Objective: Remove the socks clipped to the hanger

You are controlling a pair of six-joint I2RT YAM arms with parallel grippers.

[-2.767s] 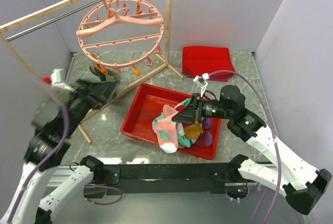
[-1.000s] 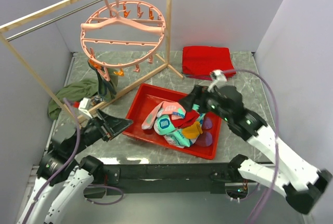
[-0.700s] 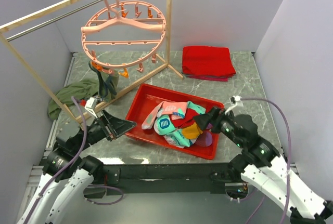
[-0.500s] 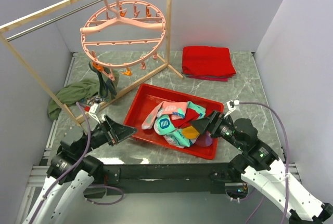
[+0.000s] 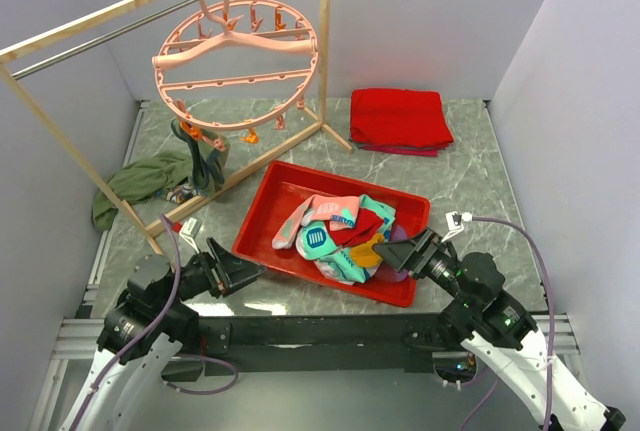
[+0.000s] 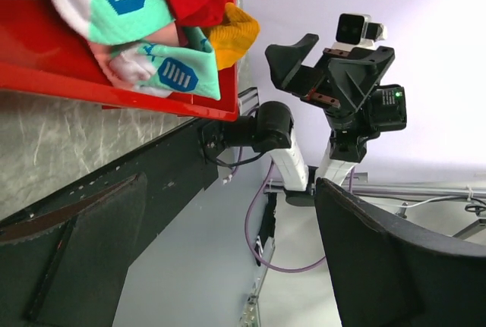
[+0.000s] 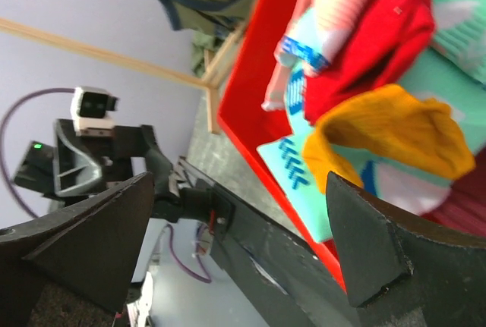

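Everything here sits around the red tray (image 5: 283,194) on the grey marbled tabletop (image 5: 470,171). Most of the socks (image 5: 338,236) lie heaped in the tray's middle and right half: a pink striped one (image 5: 303,221) on the left of the heap, a teal one with a blue patch (image 5: 318,240), a red one (image 5: 366,223) and an orange-yellow one (image 5: 371,252) toward the tray's near edge.

Up beyond the tray's far-left corner the round pink hanger (image 5: 236,78) hangs by its hook from the metal bar (image 5: 90,44) of the wooden rack (image 5: 324,41), the ring tilted so its face shows. A dark green sock (image 5: 198,156) dangles beneath the ring's lower-left rim, by an orange clip. An olive-green cloth (image 5: 135,181) is crumpled on the table further left of the tray, and a folded red cloth (image 5: 400,116) lies behind the tray's far-right corner.

The left gripper (image 5: 236,273) hovers low just off the tray's near-left corner, pointing at it, jaws spread wide with nothing between them. The right gripper (image 5: 410,251) sits at the tray's near-right corner, beside the heap, jaws likewise spread and carrying nothing.
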